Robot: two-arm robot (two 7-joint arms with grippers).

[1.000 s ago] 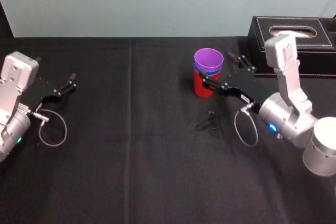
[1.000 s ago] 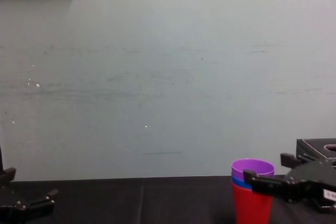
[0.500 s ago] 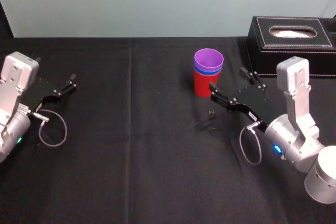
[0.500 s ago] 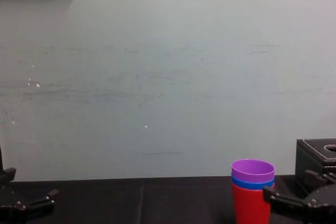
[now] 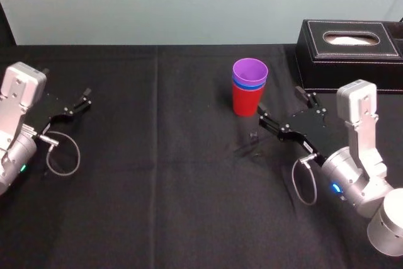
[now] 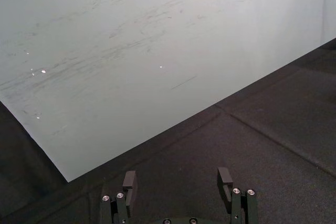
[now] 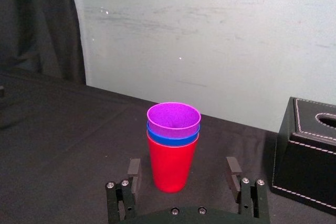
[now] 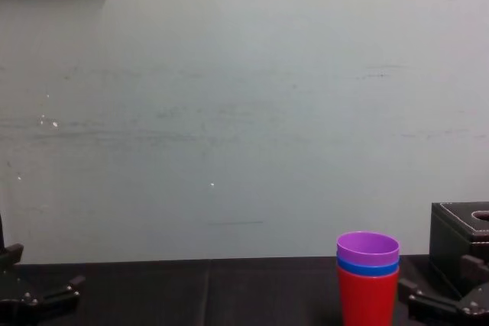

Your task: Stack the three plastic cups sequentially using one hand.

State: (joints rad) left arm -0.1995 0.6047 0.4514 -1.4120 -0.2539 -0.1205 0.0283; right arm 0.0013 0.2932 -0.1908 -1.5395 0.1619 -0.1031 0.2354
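Note:
The three plastic cups stand nested upright on the black table: the red cup (image 5: 247,101) at the bottom, the blue cup (image 5: 249,84) inside it, the purple cup (image 5: 250,70) on top. The wrist view shows the same stack, red cup (image 7: 171,163), blue cup (image 7: 172,135), purple cup (image 7: 174,116). My right gripper (image 5: 286,109) is open and empty, just right of and nearer than the stack, apart from it; its fingers (image 7: 134,170) point toward the cups from the near right. My left gripper (image 5: 76,103) rests open at the table's left.
A black tissue box with white stitching (image 5: 350,45) stands at the back right, close behind my right arm. A small dark object (image 5: 253,137) lies on the cloth just in front of the stack. The light wall (image 8: 244,112) runs along the table's far edge.
My right gripper has drawn back from the cup stack toward the near right, staying open. The stack stands still. The left arm has not moved.

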